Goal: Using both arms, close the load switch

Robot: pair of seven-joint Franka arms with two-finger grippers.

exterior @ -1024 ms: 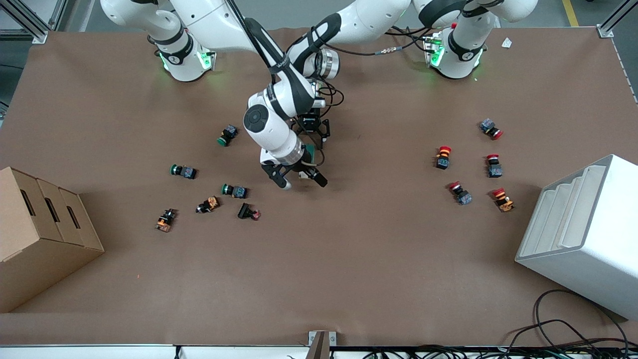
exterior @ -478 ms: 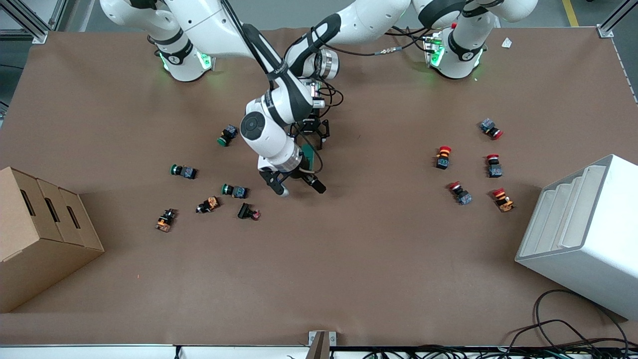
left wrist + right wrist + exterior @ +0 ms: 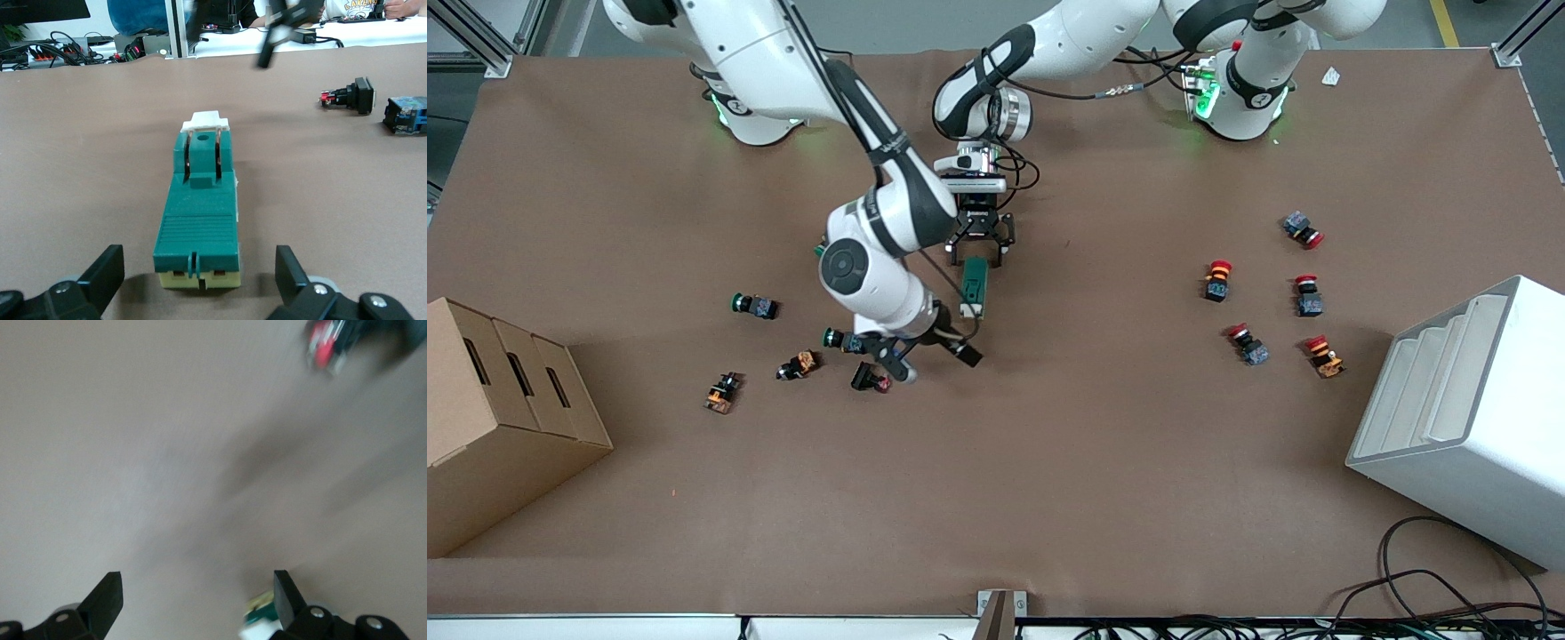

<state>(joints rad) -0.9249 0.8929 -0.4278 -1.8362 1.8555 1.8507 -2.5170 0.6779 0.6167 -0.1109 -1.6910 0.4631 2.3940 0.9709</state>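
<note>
- The left gripper [image 3: 980,252] is low at the table, at the load switch's [image 3: 974,287] 12 o'clock end in the front view. Its fingers [image 3: 100,277] are spread wide on either flank of that end, with clear gaps, touching nothing.
- The right gripper [image 3: 931,354] hangs over bare brown table [image 3: 1049,462] just off the switch's 7 o'clock corner. Its fingers [image 3: 107,597] are wide apart and hold nothing.
- The load switch lies flat near the table's middle, long axis running 12 to 6 o'clock, green body with its cream end nearer the front camera. In the left wrist view the white lever [image 3: 207,120] shows at the end away from the left gripper.
- A second ago the right arm's wrist covered much of the switch, its gripper at the cream end. It has since swung out toward 7 o'clock, and the whole switch is now uncovered.
- The left gripper and the switch have kept their places over that second.
- A black push button with a red tip [image 3: 871,379] lies just beside the right gripper, at its 8 o'clock.
- No lettering on the switch or grippers can be read.
</note>
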